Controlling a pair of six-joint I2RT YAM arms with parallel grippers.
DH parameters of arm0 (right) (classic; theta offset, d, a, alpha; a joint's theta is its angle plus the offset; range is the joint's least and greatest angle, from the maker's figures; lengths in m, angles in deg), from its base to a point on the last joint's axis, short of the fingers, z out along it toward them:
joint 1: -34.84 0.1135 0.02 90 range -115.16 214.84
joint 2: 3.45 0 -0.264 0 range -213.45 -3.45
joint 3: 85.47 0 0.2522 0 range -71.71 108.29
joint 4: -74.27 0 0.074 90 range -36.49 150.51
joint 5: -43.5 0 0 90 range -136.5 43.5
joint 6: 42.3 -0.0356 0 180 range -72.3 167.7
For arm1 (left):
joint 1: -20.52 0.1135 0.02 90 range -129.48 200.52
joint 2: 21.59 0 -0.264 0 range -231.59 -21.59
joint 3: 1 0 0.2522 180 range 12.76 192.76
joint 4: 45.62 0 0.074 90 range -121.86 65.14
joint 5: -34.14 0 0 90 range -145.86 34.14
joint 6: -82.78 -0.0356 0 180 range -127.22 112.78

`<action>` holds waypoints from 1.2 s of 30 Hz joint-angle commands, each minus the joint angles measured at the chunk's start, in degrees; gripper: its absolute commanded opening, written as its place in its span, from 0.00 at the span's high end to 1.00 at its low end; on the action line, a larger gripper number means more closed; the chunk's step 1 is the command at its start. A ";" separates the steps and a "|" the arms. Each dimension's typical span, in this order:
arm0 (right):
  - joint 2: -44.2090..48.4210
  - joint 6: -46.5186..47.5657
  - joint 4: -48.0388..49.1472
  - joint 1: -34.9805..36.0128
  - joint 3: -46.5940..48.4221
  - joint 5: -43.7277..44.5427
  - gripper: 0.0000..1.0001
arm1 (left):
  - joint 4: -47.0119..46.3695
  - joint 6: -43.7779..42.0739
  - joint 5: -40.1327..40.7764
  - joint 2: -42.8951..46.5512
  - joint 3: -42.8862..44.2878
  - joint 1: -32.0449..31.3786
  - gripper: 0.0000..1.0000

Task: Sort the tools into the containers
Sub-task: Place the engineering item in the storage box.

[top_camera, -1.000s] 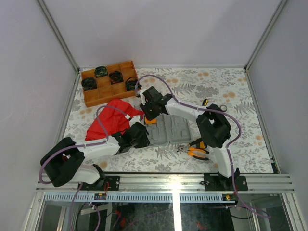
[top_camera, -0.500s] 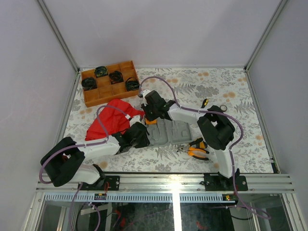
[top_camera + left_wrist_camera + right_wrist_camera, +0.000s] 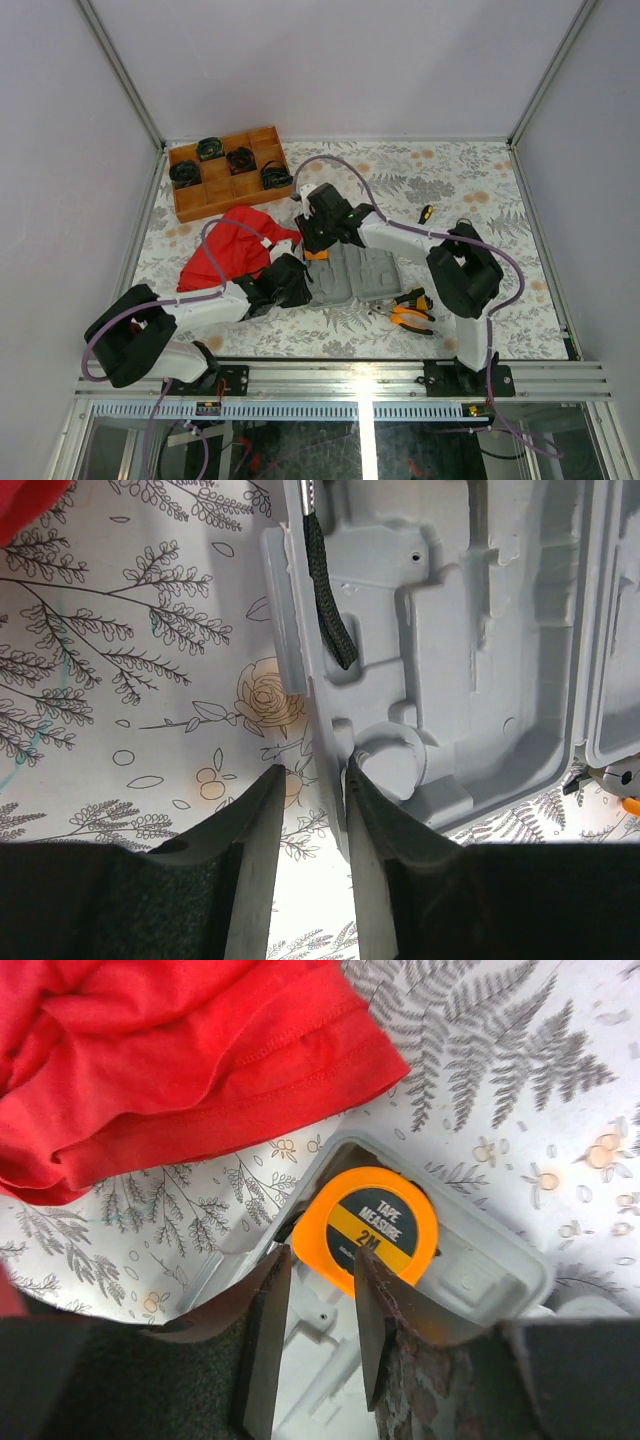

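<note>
The tape measure (image 3: 380,1222) lies in a corner recess of the case (image 3: 450,630) on the worktop (image 3: 560,1080). The right tool (image 3: 322,1260) hovers over it, part open and empty. The left tool (image 3: 314,772) is part open around the case's edge.

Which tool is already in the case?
The orange tape measure, in a corner recess of the grey case; the pliers and screwdriver lie on the table outside it.

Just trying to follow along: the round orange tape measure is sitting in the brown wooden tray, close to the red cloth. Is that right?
Not quite. The tape measure sits in a corner recess of the grey tool case, not the wooden tray, as the right wrist view shows. It is indeed close to the red cloth.
</note>
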State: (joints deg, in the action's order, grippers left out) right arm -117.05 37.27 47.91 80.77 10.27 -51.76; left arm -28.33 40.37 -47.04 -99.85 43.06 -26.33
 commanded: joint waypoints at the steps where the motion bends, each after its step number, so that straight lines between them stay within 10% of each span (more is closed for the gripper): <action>1: 6.96 5.56 1.30 -2.26 0.67 -2.56 0.59 | 3.54 -2.07 1.43 -0.30 0.99 0.42 0.70; 13: 5.78 35.98 -3.86 -5.49 -1.47 -15.74 0.51 | -0.35 -6.89 -5.72 6.05 -1.75 6.08 0.72; 36: -4.64 42.95 -11.93 -4.55 8.98 -18.60 0.53 | -10.43 -0.46 -9.55 4.65 -7.89 6.64 0.68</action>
State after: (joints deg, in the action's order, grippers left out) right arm -121.18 78.99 36.35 75.62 15.88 -71.52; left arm -34.25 37.27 -56.85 -94.30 36.77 -19.93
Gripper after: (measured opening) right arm 0.480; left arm 0.321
